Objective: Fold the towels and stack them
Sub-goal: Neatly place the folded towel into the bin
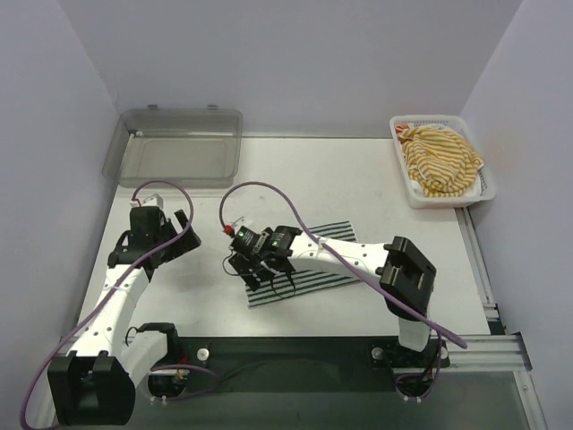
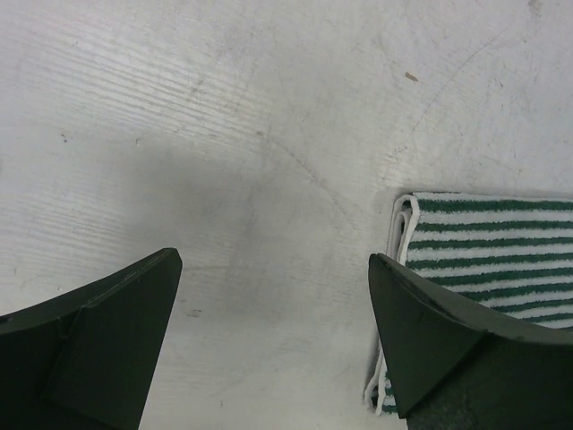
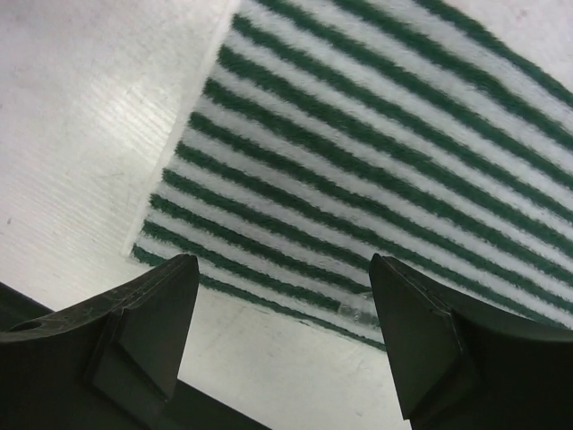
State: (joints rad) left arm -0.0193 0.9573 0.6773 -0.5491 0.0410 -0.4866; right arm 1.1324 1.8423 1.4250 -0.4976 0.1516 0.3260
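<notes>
Green-striped towel (image 1: 318, 281) lies folded flat on the table (image 1: 376, 179), with layered edges showing at its left end.

Your right gripper (image 3: 285, 260) hangs over that left end, jaws spread, nothing pinched. Your left gripper (image 2: 276, 260) sits just left of the towel over bare table, jaws wide apart and empty.

Judgement: this towel still needs folding.
- **Next:** close your right gripper on the green-striped towel's left end, to fold it further.
- **Risk:** catch all the layers in your right gripper before lifting, or a finger may drag the fold open.

Room to work:
- **Beyond the towel:** bare table, with a grey tray (image 1: 179, 148) beyond-left.
- **Near side:** tight, since the towel's near edge lies close to the table's edge.
</notes>
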